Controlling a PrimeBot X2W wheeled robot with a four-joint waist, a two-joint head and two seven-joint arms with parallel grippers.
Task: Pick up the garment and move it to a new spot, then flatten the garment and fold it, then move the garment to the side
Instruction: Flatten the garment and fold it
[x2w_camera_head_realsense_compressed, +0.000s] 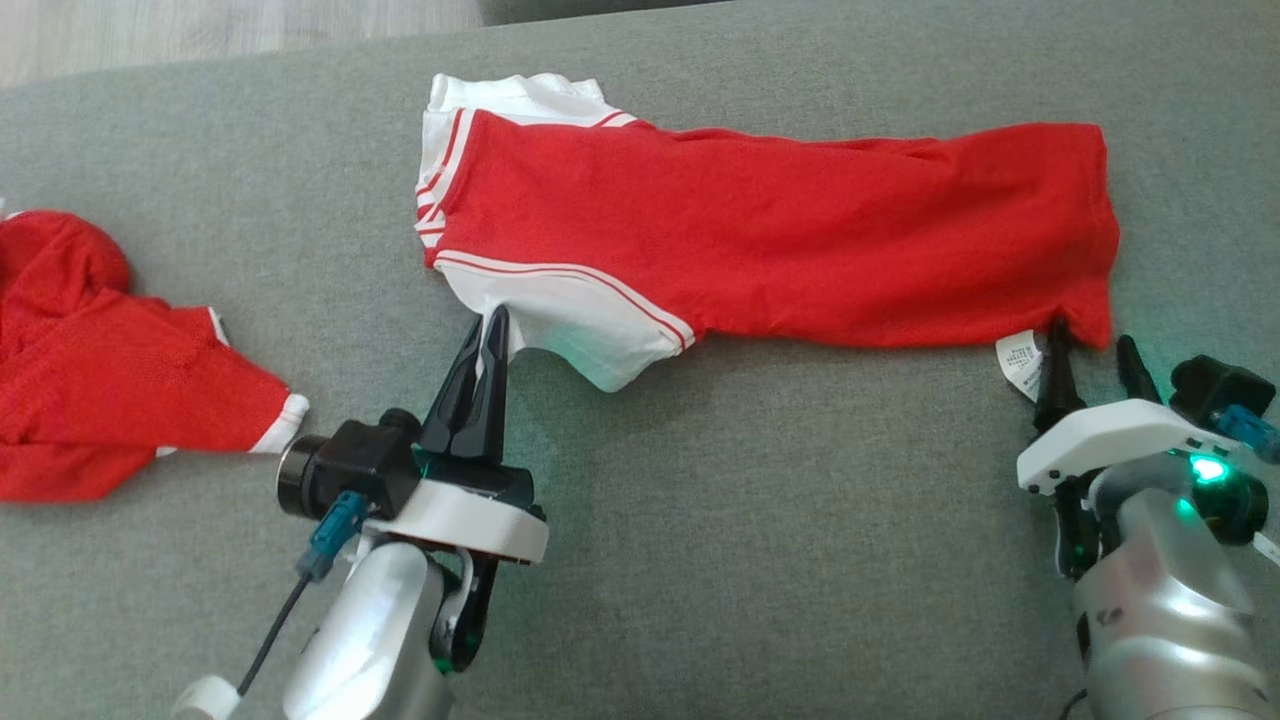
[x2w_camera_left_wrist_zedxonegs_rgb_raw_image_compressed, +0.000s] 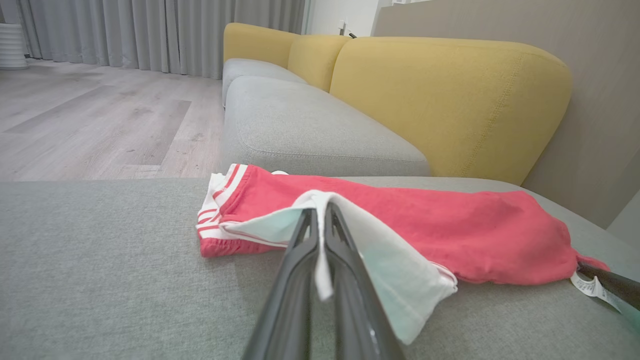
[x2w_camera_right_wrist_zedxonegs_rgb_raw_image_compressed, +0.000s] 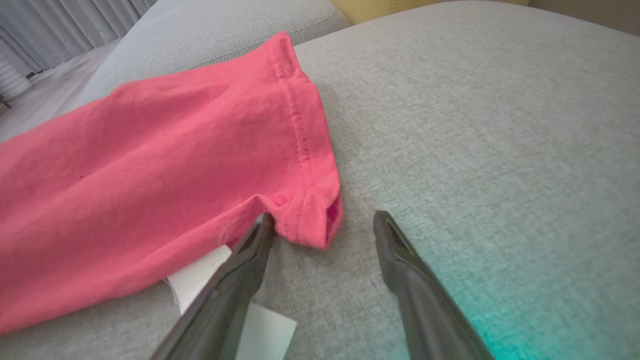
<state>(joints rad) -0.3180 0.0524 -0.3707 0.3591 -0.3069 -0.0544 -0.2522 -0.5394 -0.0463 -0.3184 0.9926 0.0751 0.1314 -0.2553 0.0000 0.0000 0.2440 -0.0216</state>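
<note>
1. Your left fingers (x2w_camera_head_realsense_compressed: 472, 388) are pinched tight on the shirt's (x2w_camera_head_realsense_compressed: 760, 230) white sleeve (x2w_camera_head_realsense_compressed: 575, 325).
2. Your right fingers (x2w_camera_head_realsense_compressed: 1055, 372) are spread wide at the hem corner.
3. The shirt lies along the cushion's (x2w_camera_head_realsense_compressed: 750, 520) far edge.

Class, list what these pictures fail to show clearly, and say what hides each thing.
Label print: too small in the head view; partly covered by shirt and right gripper in the right wrist view.
Second red garment: cut off by the head view's left edge.

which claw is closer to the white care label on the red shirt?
Right. The open right claw sits beside the care label; the left claw is shut on the white sleeve at the opposite end.
</note>
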